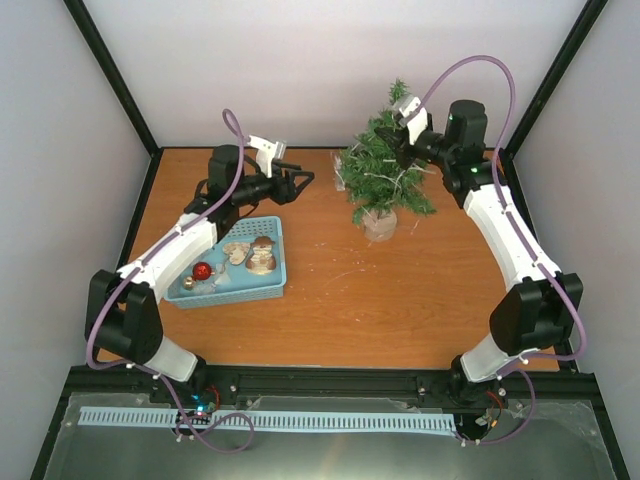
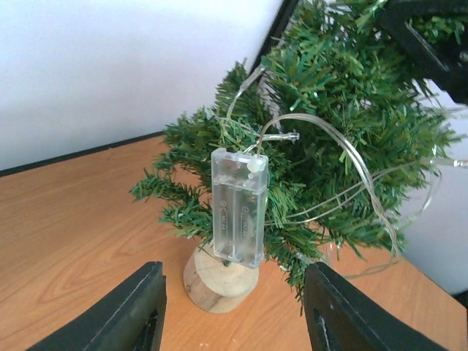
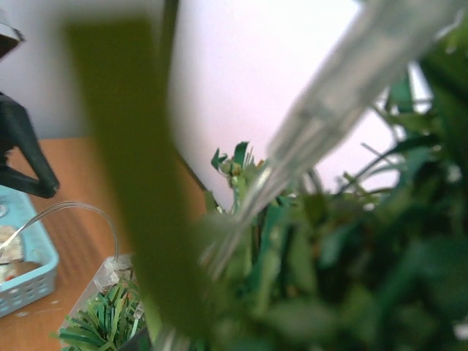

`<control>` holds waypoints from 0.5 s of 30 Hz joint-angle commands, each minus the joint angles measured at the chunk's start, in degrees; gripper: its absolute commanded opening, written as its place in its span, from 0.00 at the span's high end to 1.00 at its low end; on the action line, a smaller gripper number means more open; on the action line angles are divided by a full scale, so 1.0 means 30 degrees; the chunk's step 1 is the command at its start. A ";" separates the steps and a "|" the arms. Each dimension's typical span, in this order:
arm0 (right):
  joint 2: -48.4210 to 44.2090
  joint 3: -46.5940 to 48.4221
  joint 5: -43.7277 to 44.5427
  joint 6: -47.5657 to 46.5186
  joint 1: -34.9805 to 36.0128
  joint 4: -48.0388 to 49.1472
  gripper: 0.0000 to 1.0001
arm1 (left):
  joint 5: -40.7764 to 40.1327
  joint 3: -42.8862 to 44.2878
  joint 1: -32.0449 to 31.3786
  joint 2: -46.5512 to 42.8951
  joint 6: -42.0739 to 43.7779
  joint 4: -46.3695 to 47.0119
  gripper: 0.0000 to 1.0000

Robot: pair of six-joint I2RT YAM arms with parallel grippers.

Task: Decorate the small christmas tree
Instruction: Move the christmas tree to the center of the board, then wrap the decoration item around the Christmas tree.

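Wood table (image 1: pixel 400 300): right gripper (image 1: pixel 400 145) in tree (image 1: pixel 385 170), grip unreadable, likely draping lights (image 2: pixel 351 157); left gripper (image 1: pixel 300 182) left of tree, half open, empty; ornaments (image 1: pixel 202 271) probably next.

Christmas tree (image 1: pixel 381 172) slightly right of centre on table (image 1: pixel 400 295); basket (image 1: pixel 232 296) left, ornaments (image 1: pixel 202 271) inside.

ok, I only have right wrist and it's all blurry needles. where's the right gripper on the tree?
Observer: The top view puts the right gripper in the upper branches of the small christmas tree, below the tip. I can't tell how its jaws stand.
Operator: left arm holding anything?
Observer: No, the left gripper is open and empty, pointed at the tree's lower branches.
Operator: any ornaments in reach?
Observer: A red bauble lies in the blue basket, under the left arm.
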 commanded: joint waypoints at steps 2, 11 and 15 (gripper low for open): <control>-0.1107 0.0421 -0.5323 -0.2089 -0.0449 -0.0442 0.92 | 0.3203 -0.1584 -0.0032 -0.0789 0.1042 0.0208 0.46; -0.0606 0.0867 -0.7469 -0.3745 -0.0634 -0.2716 0.88 | 0.5379 -0.3025 -0.0369 -0.0162 0.1001 0.3351 0.38; -0.0650 0.0820 -0.7337 -0.3867 -0.0634 -0.2699 0.86 | 0.5309 -0.2690 -0.0491 0.0524 0.0933 0.4222 0.37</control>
